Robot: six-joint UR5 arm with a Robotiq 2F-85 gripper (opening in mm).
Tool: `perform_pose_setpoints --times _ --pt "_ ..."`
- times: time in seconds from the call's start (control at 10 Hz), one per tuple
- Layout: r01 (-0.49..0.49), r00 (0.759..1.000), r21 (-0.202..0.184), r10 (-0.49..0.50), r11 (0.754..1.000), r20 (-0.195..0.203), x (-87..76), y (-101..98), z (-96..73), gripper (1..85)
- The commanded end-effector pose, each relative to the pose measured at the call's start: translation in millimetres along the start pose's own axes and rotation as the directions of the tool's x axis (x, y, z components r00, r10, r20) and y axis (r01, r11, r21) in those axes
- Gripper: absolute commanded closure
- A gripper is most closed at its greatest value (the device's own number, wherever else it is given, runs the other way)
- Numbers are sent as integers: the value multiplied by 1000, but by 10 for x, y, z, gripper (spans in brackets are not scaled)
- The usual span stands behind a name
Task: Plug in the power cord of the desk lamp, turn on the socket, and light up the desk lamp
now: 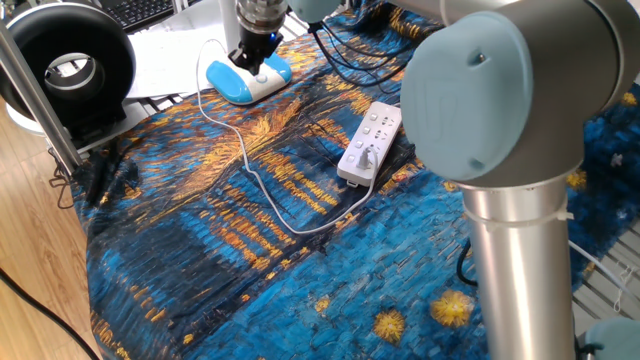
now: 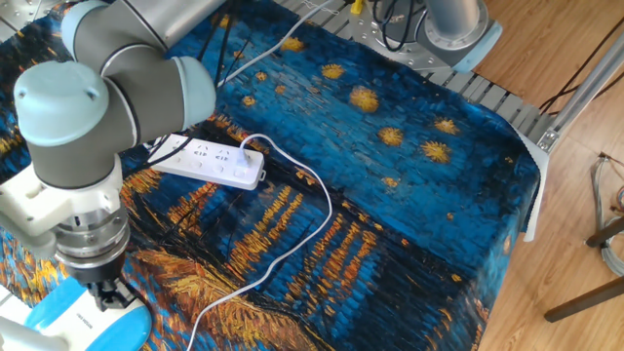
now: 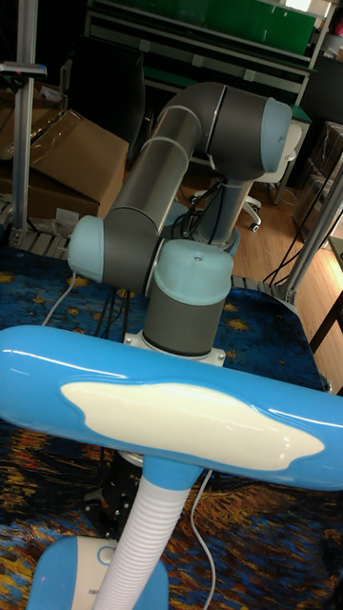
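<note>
The desk point(image 1: 200, 280) wore a cloth printed with swirling blue and gold brushstrokes. Over its far corner the grey arm point(image 2: 88, 146) with pale blue joint caps came mostly sideways and slightly down to the desk lamp point(image 1: 246, 80), whose flat rounded base was light blue and white; its stem was ribbed white, its head long, blue and glossy. The gripper point(image 1: 251, 60) stood at the base top; its jaws were closed. Mid-desk lay the socket point(image 1: 371, 142), a white oblong strip. The power cord point(image 1: 262, 190), thin and white, curled from the lamp base to a plug seated in it.
</note>
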State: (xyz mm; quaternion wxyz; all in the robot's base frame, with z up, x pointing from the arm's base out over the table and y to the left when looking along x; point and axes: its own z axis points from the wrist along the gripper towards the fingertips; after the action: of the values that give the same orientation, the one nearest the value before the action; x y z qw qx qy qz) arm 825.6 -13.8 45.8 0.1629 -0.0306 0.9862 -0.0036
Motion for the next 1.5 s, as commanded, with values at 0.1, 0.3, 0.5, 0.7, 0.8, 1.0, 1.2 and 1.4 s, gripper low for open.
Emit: perform_pose_setpoints --times 0.1,0.3,0.5,0.7,0.8,1.0,1.2,1.4 --pt "0 1000 1 0 1000 -15 27 -90 65 843" --pt "-1 999 -3 1 1000 -32 89 -115 43 843" --pt "-9 999 2 9 1000 -43 129 -116 72 843" --pt "-10 998 3 10 1000 -57 166 -106 58 843" --pt "-11 998 3 12 1000 -55 160 -111 55 843" --pt "-16 998 2 17 1000 -55 160 -108 56 843" --pt "-14 999 20 15 1000 -51 156 -135 59 843" --pt "-7 1000 17 7 1000 13 -19 -134 17 843"
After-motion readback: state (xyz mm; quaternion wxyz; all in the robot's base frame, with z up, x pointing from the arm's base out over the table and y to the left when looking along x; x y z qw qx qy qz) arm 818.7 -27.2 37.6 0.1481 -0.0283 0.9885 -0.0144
